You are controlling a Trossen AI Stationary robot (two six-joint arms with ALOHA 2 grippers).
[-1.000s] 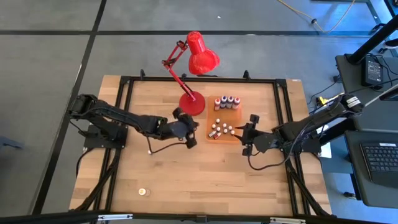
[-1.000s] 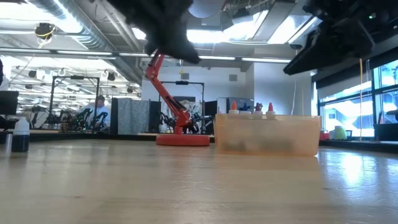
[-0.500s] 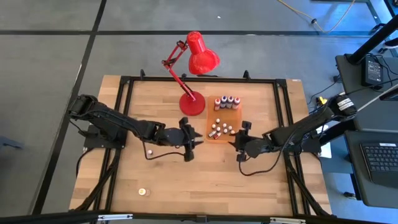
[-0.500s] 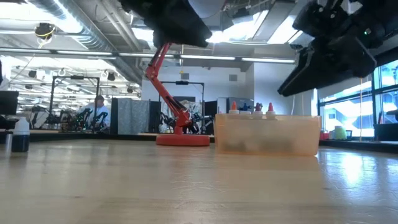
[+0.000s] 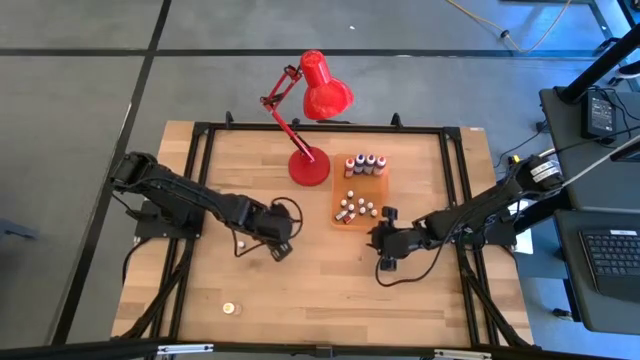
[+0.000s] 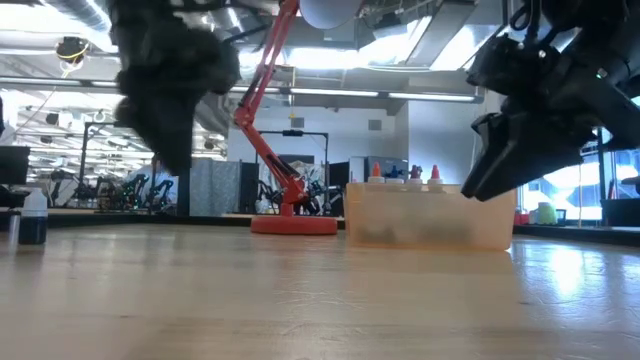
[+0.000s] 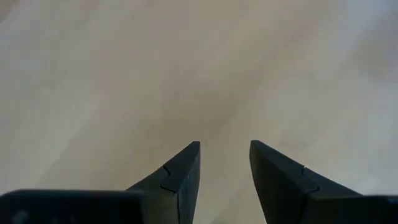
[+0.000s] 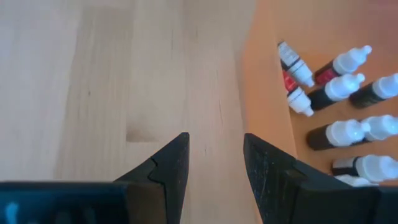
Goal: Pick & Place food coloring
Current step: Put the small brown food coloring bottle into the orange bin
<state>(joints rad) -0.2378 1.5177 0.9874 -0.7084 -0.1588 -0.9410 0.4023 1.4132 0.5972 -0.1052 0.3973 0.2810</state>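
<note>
The food coloring bottles (image 5: 356, 208), white-capped with red or dark bodies, lie in a cluster in the orange tray (image 5: 378, 186); more stand in a row (image 5: 366, 163) at its far side. In the right wrist view several of them (image 8: 339, 87) lie on the tray floor. One dark bottle (image 6: 32, 218) stands upright on the wood at the left. My left gripper (image 7: 224, 144) is open over bare wood, left of the tray (image 5: 282, 248). My right gripper (image 8: 214, 135) is open over the wood just off the tray's near edge (image 5: 385, 250).
A red desk lamp (image 5: 310, 165) stands on its round base left of the tray's far end. A white-topped piece (image 5: 238, 243) sits beside the left arm, and a small round thing (image 5: 229, 308) near the front edge. A black frame (image 5: 200, 150) borders the tabletop.
My left gripper has swung from beside the tray toward the table's near left and tipped its fingers down at the wood. My right gripper has come down and toward the near edge, away from the tray's near side. The bottles have kept still.
</note>
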